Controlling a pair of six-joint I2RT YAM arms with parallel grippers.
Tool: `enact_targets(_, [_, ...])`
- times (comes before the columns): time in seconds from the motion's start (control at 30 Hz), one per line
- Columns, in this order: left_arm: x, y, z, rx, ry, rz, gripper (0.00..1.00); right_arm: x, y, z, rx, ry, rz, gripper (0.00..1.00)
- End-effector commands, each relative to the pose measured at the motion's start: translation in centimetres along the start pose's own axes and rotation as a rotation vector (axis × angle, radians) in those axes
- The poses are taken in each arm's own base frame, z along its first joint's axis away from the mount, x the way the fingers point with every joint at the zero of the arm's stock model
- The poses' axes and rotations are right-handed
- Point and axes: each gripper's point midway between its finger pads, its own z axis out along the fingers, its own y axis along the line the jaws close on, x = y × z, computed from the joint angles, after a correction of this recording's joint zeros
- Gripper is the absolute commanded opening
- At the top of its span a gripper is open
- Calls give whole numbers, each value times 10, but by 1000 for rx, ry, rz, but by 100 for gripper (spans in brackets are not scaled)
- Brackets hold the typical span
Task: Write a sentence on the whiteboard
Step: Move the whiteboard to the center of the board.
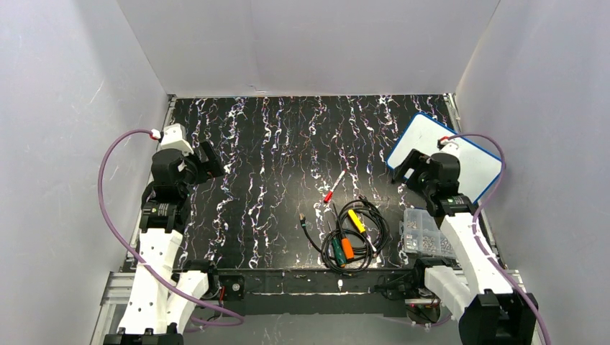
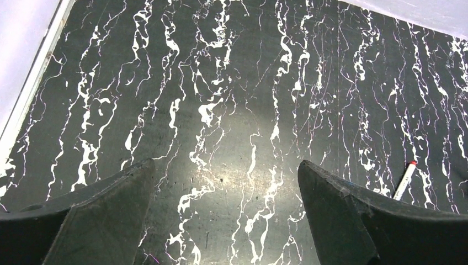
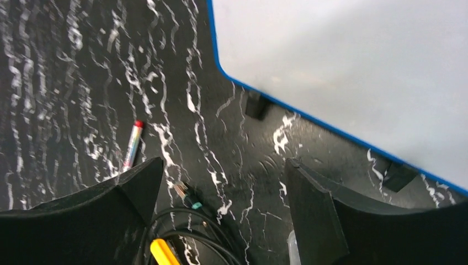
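One whiteboard (image 1: pixel 476 169), plain white face.

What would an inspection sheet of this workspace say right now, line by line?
Surface: black table with white veining, no spills seen.
Job's things: whiteboard at far right, blank; red-capped marker lying mid-table, not held.
Clutter: clear screw box beside the right arm; coiled black leads with yellow, orange and green pieces, near front.
Grippers: left gripper open, empty; right gripper open, empty.
Cables: purple cables looping off both arms.
Surroundings: plain white walls on three sides.
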Motion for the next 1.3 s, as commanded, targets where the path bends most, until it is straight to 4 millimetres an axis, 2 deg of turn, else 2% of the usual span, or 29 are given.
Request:
enact_targets(0.0, [7,-3,-3,25,16,-5,99,26,-3,13,36,69,54,86])
enact_targets(0.2, [10,-6,-1,42,25,-10,99,40,-13,32,155,49,66,76])
enact_targets(0.37, [12,-5,-1,39,31,-9,99,42,-28,50,258,1,59,71])
enact_targets(0.73, [15,-8,0,53,39,-5,99,38,-20,95,254,-8,17,61])
enact_targets(0.83, [15,-9,0,56,40,-4,99,42,-23,103,268,5,-7,57])
enact_targets(1.13, [17,-9,2,59,47,0,99,44,-30,119,307,21,-82,52])
enact_targets(1.2, [17,-9,2,59,48,0,99,46,-31,123,313,28,-94,49])
enact_targets(1.27, [17,-9,2,60,48,1,99,48,-31,127,306,40,-113,42])
